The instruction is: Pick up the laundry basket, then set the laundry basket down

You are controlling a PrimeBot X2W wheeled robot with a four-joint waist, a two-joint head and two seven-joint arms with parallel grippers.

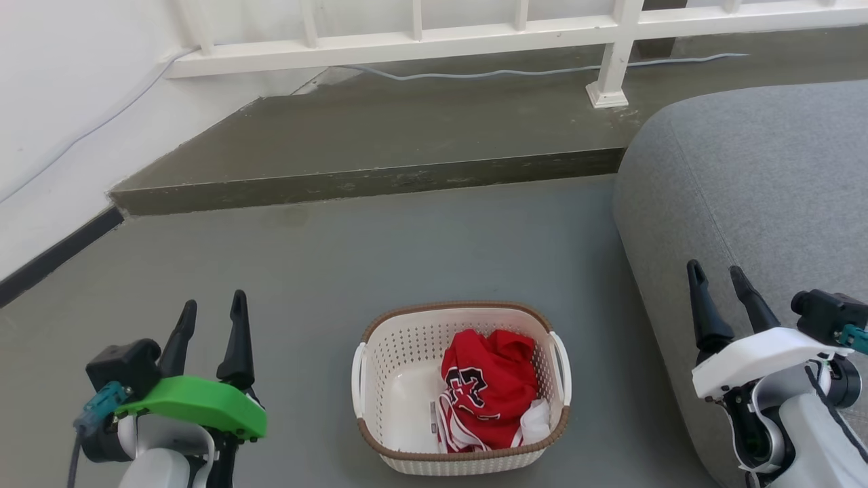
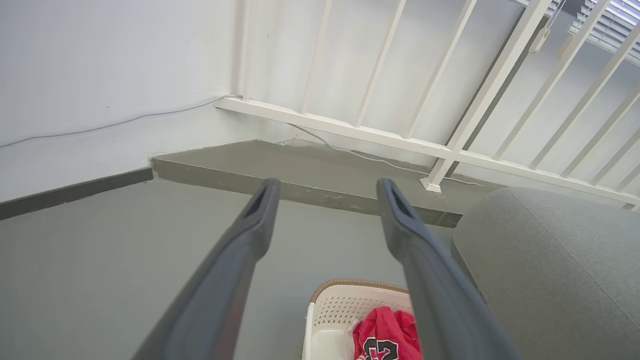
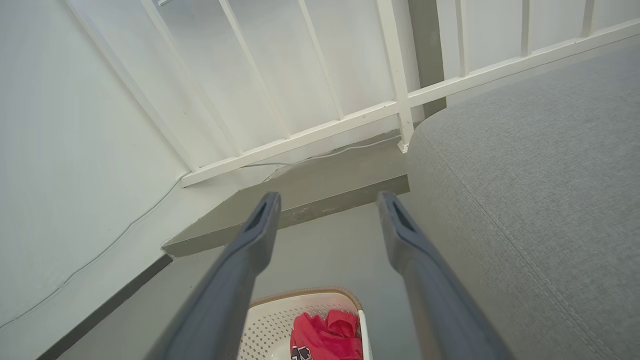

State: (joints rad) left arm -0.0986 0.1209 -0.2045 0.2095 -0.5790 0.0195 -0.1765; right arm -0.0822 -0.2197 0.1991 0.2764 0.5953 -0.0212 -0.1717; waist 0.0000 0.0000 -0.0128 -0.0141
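Observation:
The laundry basket stands on the grey floor at the bottom middle of the head view, cream-white and perforated with a brown rim and a white loop handle on each short side. A red jersey lies crumpled inside it. My left gripper hangs open to the basket's left, well apart from it. My right gripper is open to the basket's right, in front of the sofa. The left wrist view shows the basket below its open gripper. In the right wrist view the basket lies low between the fingers of the open gripper.
A grey sofa fills the right side, close to the basket. A raised concrete step crosses the floor ahead, with a white railing and a cable behind it. A white wall with a dark baseboard runs along the left.

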